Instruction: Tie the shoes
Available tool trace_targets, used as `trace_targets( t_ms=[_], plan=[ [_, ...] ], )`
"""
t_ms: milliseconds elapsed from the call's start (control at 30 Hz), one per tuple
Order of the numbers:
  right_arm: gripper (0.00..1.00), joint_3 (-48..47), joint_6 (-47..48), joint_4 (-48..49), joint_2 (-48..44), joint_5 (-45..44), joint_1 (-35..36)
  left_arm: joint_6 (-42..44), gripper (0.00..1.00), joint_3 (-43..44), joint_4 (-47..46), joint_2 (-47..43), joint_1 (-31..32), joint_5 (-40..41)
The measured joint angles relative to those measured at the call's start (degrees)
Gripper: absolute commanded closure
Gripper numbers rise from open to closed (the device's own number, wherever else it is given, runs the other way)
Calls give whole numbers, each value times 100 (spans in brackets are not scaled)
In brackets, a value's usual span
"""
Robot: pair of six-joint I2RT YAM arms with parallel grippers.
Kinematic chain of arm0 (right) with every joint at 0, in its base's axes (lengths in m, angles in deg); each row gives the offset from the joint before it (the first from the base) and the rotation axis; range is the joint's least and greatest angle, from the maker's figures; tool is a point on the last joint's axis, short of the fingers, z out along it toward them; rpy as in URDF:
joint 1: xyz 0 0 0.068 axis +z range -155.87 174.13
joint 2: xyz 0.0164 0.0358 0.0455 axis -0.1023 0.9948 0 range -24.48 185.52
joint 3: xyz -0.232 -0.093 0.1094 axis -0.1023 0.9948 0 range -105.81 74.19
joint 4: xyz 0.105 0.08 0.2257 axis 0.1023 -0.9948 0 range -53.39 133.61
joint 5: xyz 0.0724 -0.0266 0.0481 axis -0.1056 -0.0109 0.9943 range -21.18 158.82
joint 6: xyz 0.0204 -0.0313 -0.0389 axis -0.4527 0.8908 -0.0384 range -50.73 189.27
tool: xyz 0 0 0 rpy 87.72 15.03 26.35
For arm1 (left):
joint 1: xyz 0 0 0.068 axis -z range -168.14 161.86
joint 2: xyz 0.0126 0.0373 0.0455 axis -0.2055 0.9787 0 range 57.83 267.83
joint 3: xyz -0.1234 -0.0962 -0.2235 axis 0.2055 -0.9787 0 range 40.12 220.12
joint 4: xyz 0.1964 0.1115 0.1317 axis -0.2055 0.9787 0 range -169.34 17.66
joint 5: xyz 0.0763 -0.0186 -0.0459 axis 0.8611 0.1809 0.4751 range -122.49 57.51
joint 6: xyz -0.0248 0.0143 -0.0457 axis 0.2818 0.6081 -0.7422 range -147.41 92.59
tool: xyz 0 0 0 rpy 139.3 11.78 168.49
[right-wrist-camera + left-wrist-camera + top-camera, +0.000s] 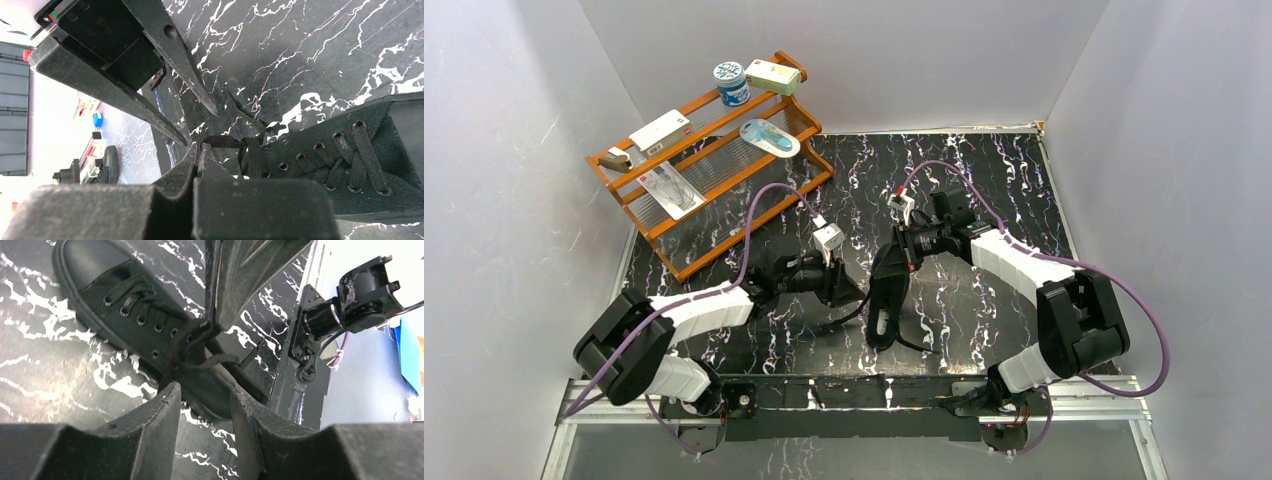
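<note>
Toward the near edge of the marbled table (984,180), the black sneaker (886,300) is sitting between both arms, the left gripper (205,387) is hanging part-open and empty beside its laces (250,150), the right gripper (197,147) is pinching those laces with fingers closed, and a wooden rack (714,170) is standing at the far left.
</note>
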Motion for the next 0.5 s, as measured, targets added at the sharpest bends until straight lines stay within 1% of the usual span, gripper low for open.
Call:
trace_targets(
  t_ms=[233, 433, 500],
  plan=[
    [100, 0, -13, -20, -44, 63, 0, 210, 65, 444, -525, 704, 11, -579],
    [100, 0, -33, -59, -44, 87, 0, 286, 79, 647, -715, 979, 44, -756],
    [100, 0, -52, -59, -44, 87, 0, 282, 86, 667, -778, 1014, 50, -789]
  ],
)
